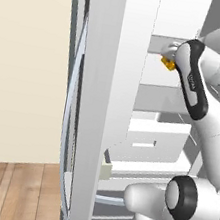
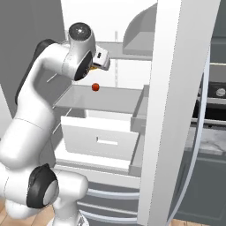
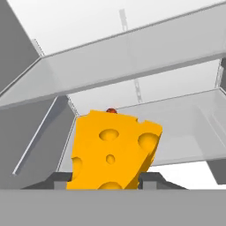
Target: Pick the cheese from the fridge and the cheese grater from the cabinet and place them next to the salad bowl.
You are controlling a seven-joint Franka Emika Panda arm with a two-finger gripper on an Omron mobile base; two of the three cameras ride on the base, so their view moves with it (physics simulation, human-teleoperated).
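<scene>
The cheese, a yellow-orange wedge with holes, sits between my gripper's two dark fingertips, which press on its sides. My gripper is shut on the cheese inside the open fridge, in the air above a grey shelf and below the upper shelf. From the right, the gripper points into the fridge and a sliver of the cheese shows under it. The cheese grater, the cabinet and the salad bowl are out of view.
A small red round thing lies on the shelf behind the cheese. A white drawer stands below. The open fridge door rises at the right, with an oven front and counter beyond it.
</scene>
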